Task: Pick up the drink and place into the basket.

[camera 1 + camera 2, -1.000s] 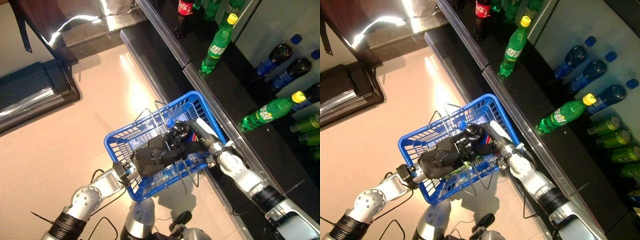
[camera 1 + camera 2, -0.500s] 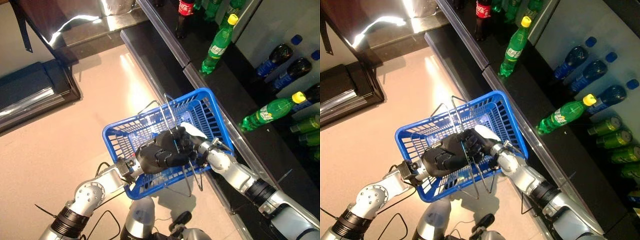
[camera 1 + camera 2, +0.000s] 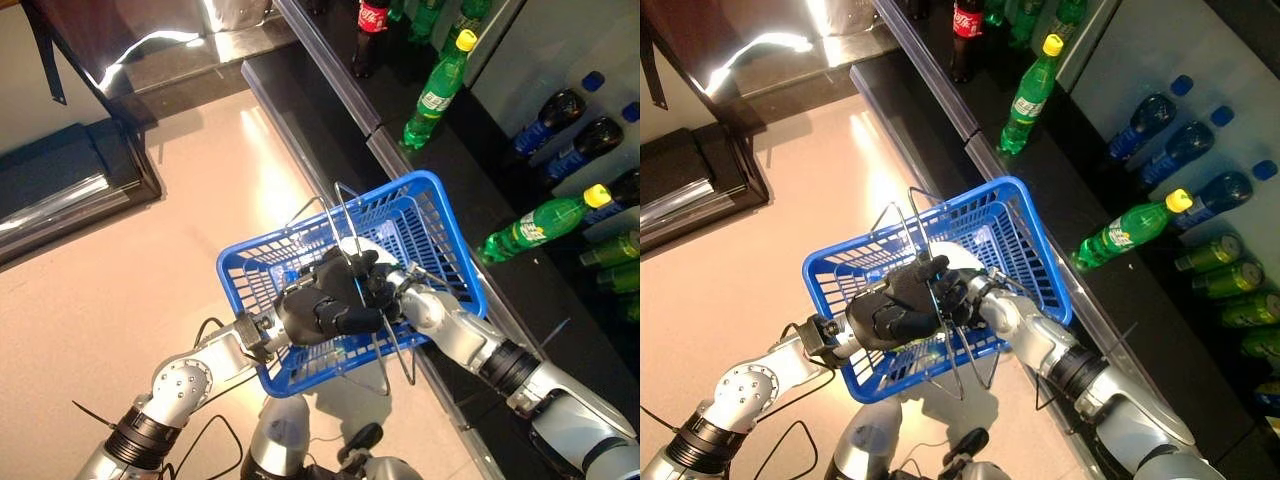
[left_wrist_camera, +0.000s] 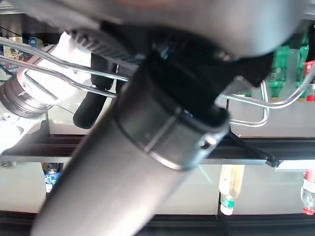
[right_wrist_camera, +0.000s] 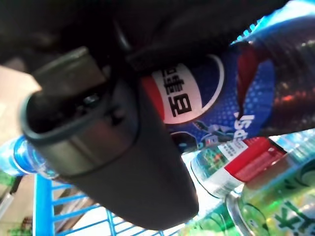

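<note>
My left hand [image 3: 325, 305] is shut on the thin wire handles [image 3: 345, 215] of the blue basket [image 3: 440, 235] and holds it raised in front, next to the shelf. My right hand [image 3: 385, 282] reaches into the basket, partly under the left hand. In the right wrist view its fingers [image 5: 113, 147] are curled round a dark drink bottle with a blue label [image 5: 211, 98], held low inside the basket. A clear bottle with a red label [image 5: 231, 164] and a green bottle [image 5: 275, 201] lie in the basket beside it. The handles also show in the left wrist view [image 4: 59, 69].
A black shelf with a metal edge [image 3: 400, 170] runs along the right. On it stand green bottles [image 3: 432, 95], dark bottles with blue caps [image 3: 555, 110], a red-labelled cola bottle [image 3: 368, 25] and green drinks [image 3: 610, 250]. A dark low platform [image 3: 60, 190] lies at the left.
The blue basket has shifted right and slightly up, towards the shelf. My right arm has bent further into the basket, and its hand now lies closer under the left hand.
</note>
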